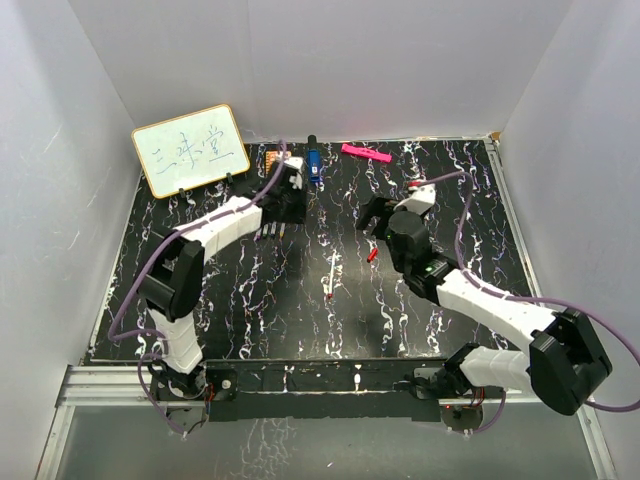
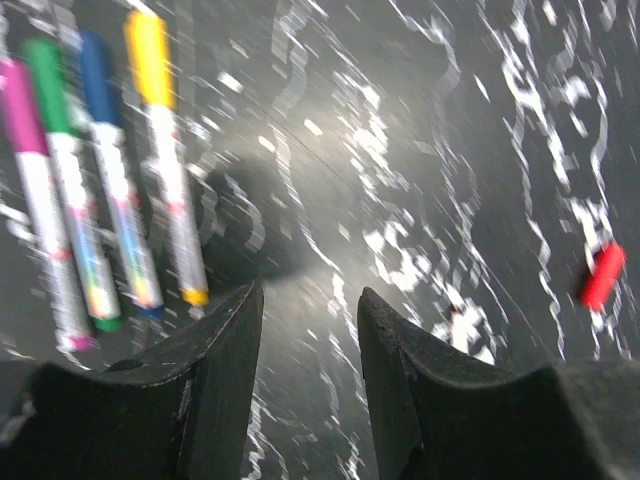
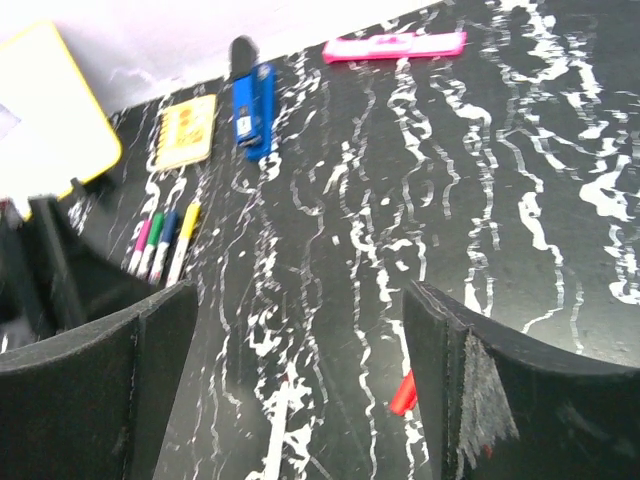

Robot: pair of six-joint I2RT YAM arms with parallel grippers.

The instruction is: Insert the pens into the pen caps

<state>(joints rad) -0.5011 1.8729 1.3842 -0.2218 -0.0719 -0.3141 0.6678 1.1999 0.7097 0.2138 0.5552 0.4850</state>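
Only one writing is readable. The small whiteboard (image 1: 190, 150) with a yellow frame, which stands at the far left of the table, carries three Chinese characters handwritten in blue. They look like 三味堂, and only the first is sure. The blue marker (image 3: 252, 100) has a small pale label, and the orange block (image 3: 187, 130) has a printed pattern, both too small to read. The print on the barrels of the pens (image 2: 170, 190) is blurred.

A yellow-framed whiteboard (image 1: 190, 150) with blue writing stands at the far left of the black, white-veined surface (image 1: 300, 320). Right of it, along the far edge, lie an orange square block (image 1: 276, 159), a thick blue and black marker (image 1: 313, 165) and a flat pink bar (image 1: 366, 153).
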